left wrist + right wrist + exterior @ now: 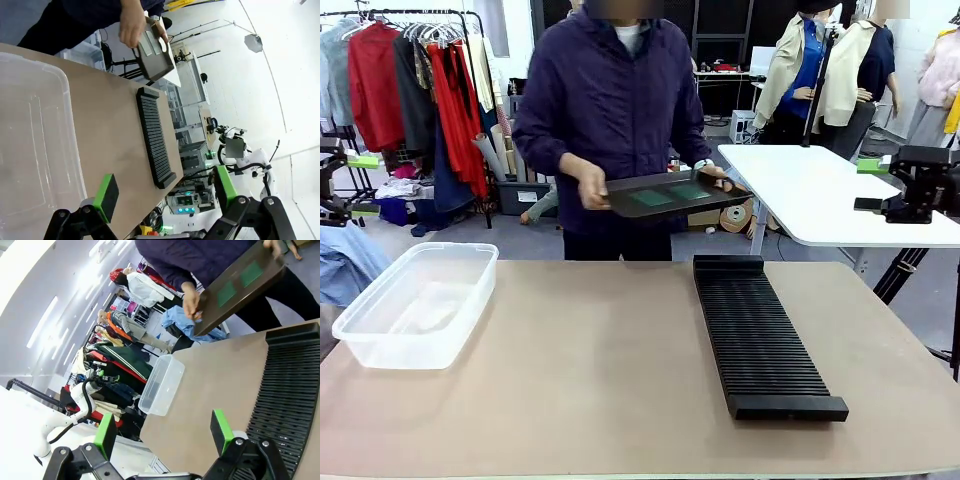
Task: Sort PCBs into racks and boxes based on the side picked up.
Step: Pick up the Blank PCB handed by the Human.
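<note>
The left gripper [165, 185] is released, its green pads [106, 192] spread wide, gripping and touching nothing. The right gripper [162, 424] is spread just as wide and is also empty. In the front view the left gripper hangs far to the left of the rack [760, 335], out past the table's left edge. The right gripper hangs to the rack's right, beyond the table's right edge and higher than the rack's top.

The PCBs [652, 198], two green boards, lie flat side by side in a black tray [718, 197]. The person [620, 100] holds the tray with both hands above the table's far edge, just past the rack's far end and well apart from either gripper.

The rack lies right of the middle of the brown table [590, 380], its length running from near to far. Its near end stops short of the near edge, and a strip of table lies bare along its right side. The tub [415, 300] sits well to the rack's left, close to the left edge. A wide bare stretch of tabletop separates rack and tub.
</note>
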Available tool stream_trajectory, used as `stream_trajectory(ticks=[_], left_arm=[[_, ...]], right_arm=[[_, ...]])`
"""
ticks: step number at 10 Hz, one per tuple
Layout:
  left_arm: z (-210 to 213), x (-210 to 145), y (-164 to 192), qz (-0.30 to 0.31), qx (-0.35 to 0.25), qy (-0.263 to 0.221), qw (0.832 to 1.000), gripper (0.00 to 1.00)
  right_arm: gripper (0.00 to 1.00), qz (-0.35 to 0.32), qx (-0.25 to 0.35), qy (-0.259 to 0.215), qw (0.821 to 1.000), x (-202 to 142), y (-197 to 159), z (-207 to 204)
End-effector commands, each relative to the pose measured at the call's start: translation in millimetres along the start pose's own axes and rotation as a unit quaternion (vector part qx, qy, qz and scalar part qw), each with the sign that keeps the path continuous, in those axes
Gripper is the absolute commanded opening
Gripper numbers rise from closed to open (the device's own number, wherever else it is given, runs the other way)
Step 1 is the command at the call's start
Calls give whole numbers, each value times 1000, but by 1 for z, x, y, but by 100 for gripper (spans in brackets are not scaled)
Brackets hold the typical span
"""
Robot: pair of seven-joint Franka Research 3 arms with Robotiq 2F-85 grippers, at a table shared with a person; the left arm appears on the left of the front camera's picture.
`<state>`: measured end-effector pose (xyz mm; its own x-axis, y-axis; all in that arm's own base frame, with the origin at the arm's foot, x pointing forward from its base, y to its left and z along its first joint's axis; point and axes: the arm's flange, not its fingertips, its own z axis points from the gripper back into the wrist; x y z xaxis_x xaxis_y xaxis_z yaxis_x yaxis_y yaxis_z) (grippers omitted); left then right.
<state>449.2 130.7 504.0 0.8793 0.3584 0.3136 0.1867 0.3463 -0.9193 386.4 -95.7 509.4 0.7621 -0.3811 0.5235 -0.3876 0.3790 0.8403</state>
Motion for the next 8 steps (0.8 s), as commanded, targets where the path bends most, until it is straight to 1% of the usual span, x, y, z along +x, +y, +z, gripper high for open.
stream_trajectory(ticks=[1, 8], left_arm=[[1, 1, -4, 8, 1, -2, 1000, 100], [1, 1, -4, 8, 1, -2, 1000, 100]], right_arm=[[100, 0, 5, 1, 1000, 0, 1, 0], [100, 0, 5, 1, 1000, 0, 1, 0]])
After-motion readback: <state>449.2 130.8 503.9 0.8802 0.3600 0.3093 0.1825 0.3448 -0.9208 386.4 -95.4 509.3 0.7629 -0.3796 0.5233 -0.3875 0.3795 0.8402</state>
